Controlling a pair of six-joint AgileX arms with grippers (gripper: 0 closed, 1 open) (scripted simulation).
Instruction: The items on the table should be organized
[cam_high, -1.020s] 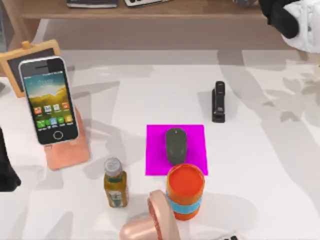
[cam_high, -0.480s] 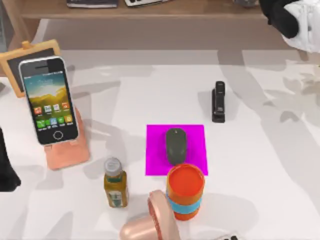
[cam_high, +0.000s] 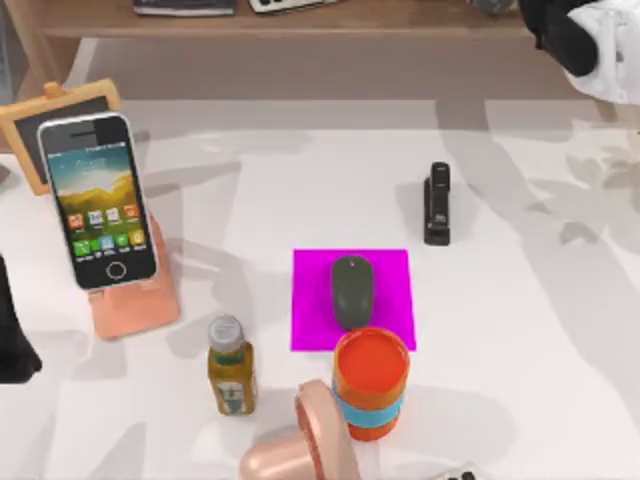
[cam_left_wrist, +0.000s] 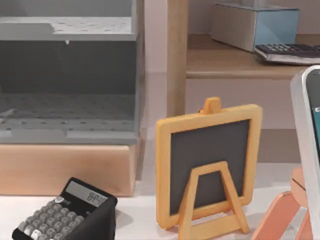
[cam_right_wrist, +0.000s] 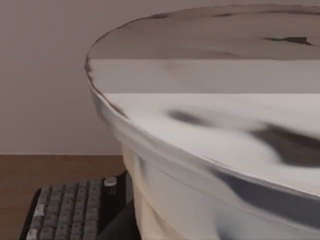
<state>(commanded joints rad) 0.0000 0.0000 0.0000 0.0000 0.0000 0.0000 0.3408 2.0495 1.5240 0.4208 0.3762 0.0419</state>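
Observation:
A white-framed smartphone (cam_high: 97, 205) leans upright on a pink stand (cam_high: 135, 300) at the table's (cam_high: 520, 330) left; its edge also shows in the left wrist view (cam_left_wrist: 307, 145). The dark grey mouse (cam_high: 351, 290) lies on a magenta pad (cam_high: 385, 270) in the middle. A pale cup with dark blotches (cam_right_wrist: 210, 140) looms very close in the right wrist view, over a wooden shelf. My right gripper (cam_high: 565, 35) hangs at the back right by the shelf, with a white form (cam_high: 612, 60) beside it. My left arm (cam_high: 10, 335) sits dark at the left edge.
A black stapler (cam_high: 438, 203) lies right of centre. A small bottle (cam_high: 230, 368), an orange cup with a blue band (cam_high: 371, 382) and a pink object (cam_high: 305, 445) crowd the front. An easel blackboard (cam_left_wrist: 207, 165), a calculator (cam_left_wrist: 65, 212) and a keyboard (cam_right_wrist: 70, 212) stand nearby.
Faint shadows on the table's right side have shifted slightly. No item on the table has moved.

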